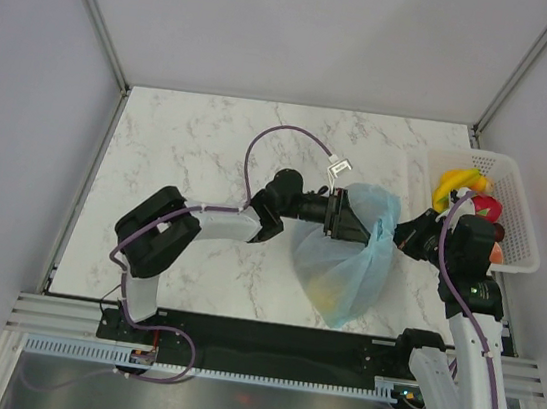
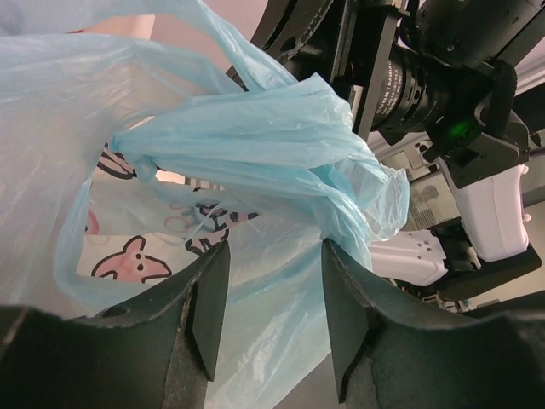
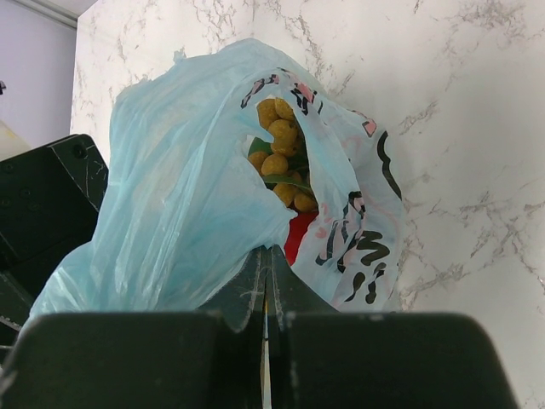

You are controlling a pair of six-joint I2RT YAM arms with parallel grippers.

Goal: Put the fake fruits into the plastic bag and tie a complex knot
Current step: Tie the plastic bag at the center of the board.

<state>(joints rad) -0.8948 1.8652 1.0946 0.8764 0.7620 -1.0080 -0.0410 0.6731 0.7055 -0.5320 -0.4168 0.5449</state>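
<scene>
The left gripper [image 2: 272, 256] stands half open, loose film of the plastic bag [image 1: 345, 274] between its jaws, unpinched, probably readying the knot; the bag sits mid-table between both arms, a tan cluster [image 3: 281, 145] inside; the right gripper [image 3: 266, 256] is clamped on the bag's film, seemingly to keep it taut; a banana [image 1: 461, 184] lies in the basket [image 1: 518, 222] beyond.

Soft, even light is pouring down on the marble table [image 1: 191, 143], and shadows are barely forming beneath the left arm [image 1: 200, 223]. Bright glow is passing through the plastic bag [image 2: 255, 145] just beyond the jaws of the left gripper [image 2: 272, 247], glinting on creases. Its fingers [image 2: 209, 315] are blurring dark up close. The right gripper [image 3: 266, 260] is sitting dim and soft-edged; film ahead of its jaws is reading sharp.
</scene>
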